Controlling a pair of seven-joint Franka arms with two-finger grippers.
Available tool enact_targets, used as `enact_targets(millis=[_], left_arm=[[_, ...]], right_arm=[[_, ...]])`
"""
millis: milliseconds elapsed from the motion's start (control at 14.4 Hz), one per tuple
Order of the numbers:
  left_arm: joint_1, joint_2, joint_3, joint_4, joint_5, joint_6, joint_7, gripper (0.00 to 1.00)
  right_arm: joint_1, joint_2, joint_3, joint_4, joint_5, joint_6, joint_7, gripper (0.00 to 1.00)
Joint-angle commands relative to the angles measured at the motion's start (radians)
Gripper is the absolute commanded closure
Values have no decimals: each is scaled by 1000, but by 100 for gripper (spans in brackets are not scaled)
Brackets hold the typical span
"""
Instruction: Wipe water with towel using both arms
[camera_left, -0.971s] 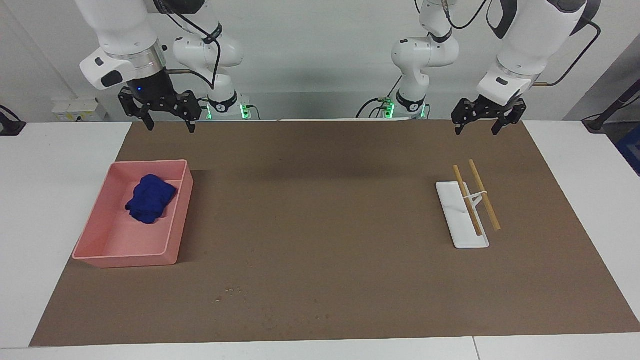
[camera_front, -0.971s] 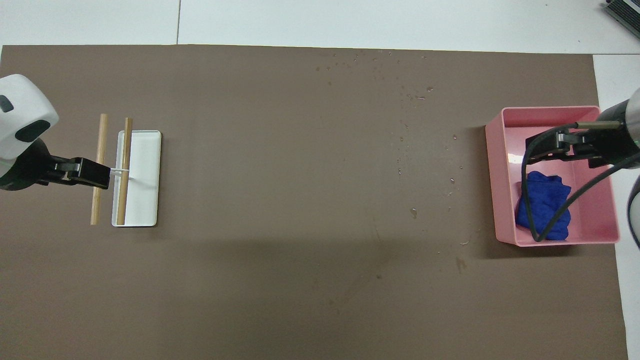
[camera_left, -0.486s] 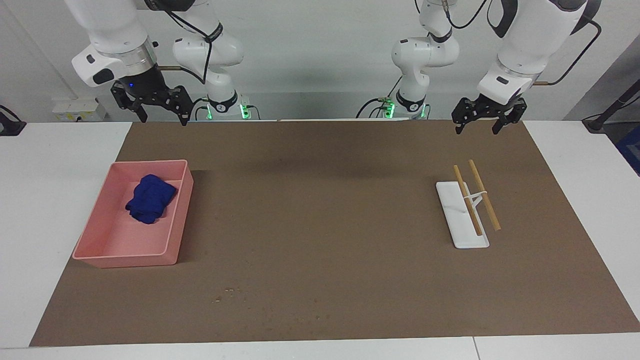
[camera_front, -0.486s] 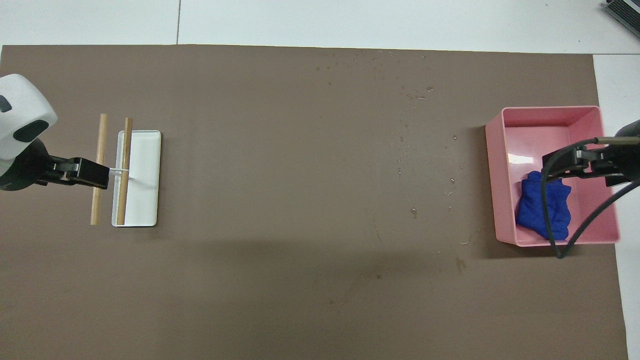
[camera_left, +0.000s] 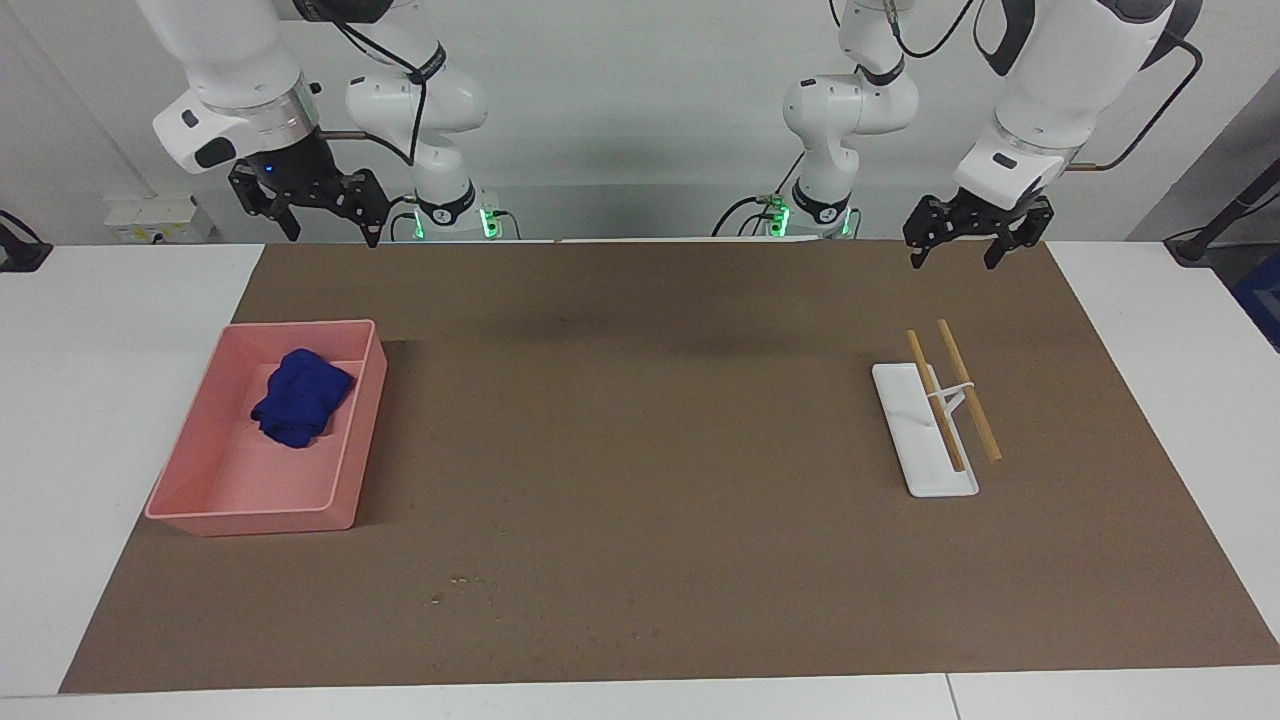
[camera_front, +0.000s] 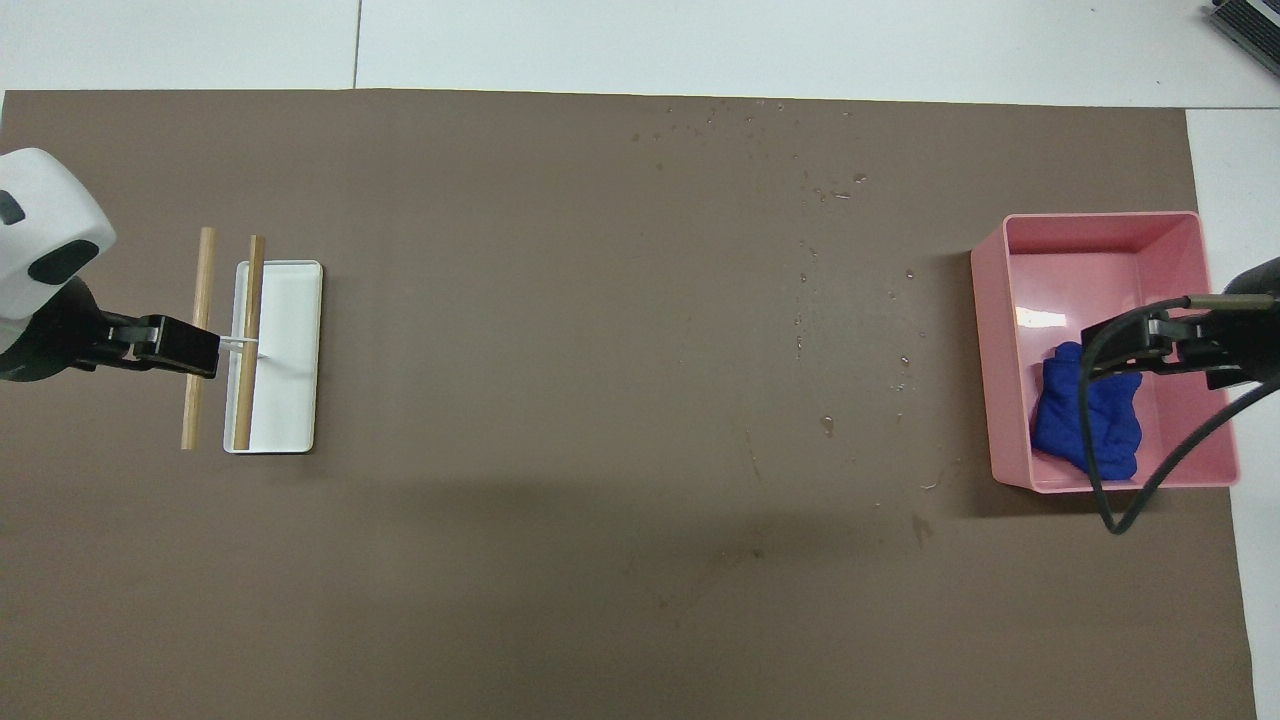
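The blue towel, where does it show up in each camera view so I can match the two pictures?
Facing view: the towel lies at the picture's left, in the end of the pink tray nearer the robots.
Overhead view: the towel lies at the picture's right, low in the same tray.
Shared landmark: the pink tray.
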Motion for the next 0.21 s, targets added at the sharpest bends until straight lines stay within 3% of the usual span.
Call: enact_targets(millis=[0, 139], left_arm=[[2, -14, 2, -5, 3, -4, 0, 0], [4, -12, 3, -2, 3, 0, 0, 0]], right_arm=[[-4, -25, -3, -38, 17, 38, -5, 0], [-6, -27, -5, -47, 19, 39, -5, 0]])
